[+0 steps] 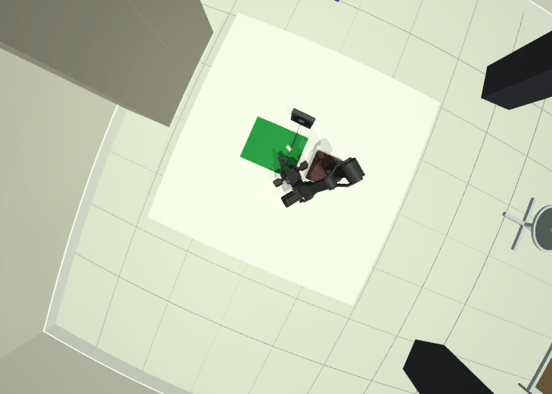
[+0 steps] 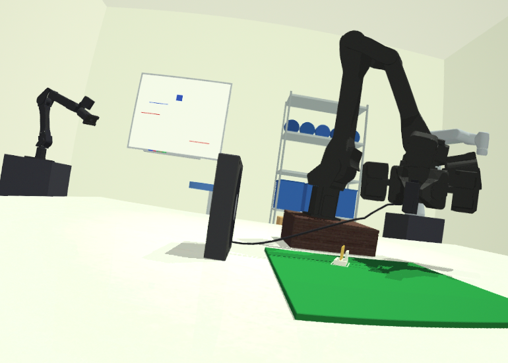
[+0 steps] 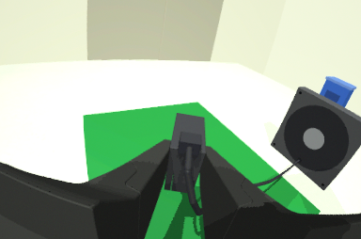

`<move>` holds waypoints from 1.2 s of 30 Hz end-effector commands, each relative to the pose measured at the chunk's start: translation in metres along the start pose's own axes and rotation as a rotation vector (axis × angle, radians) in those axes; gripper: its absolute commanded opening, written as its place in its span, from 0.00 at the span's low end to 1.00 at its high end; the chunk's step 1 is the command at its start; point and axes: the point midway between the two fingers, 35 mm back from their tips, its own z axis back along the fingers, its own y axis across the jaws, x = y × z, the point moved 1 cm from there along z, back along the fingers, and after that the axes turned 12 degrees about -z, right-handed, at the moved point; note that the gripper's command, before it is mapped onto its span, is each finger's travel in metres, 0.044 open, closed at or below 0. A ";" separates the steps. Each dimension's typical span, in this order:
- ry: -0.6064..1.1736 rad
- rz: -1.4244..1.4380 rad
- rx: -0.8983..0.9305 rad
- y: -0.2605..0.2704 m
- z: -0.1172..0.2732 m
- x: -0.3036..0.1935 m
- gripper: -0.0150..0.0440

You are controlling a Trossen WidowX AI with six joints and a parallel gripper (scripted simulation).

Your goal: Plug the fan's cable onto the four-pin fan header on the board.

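My gripper (image 1: 280, 155) (image 3: 186, 151) is shut on the dark plug (image 2: 411, 202) (image 3: 189, 126) of the fan's cable (image 2: 364, 218). The plug is held in the air above the green board (image 1: 262, 135) (image 2: 369, 301) (image 3: 117, 133), clear of it. The white fan header (image 1: 288, 147) (image 2: 340, 263) sits near the board's edge on the robot's side, with its pins upright. In the exterior view the plug is higher than the header and off to its right. The header is hidden in the wrist view. The black fan (image 1: 302, 117) (image 2: 219, 207) (image 3: 293, 109) stands upright beside the board.
The cable runs slackly through the air from the fan's lower part to the plug. The arm's brown base block (image 1: 315, 169) (image 2: 332, 237) stands on the white table (image 1: 267, 229) (image 2: 123, 289) close to the board's edge. A grey cabinet (image 1: 133, 46) (image 3: 141, 15) is beyond the table.
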 end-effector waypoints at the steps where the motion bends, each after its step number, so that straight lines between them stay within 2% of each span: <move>1: -0.006 0.002 0.000 -0.001 0.001 -0.004 0.25; 36: -0.006 0.002 0.000 -0.007 -0.004 -0.035 0.25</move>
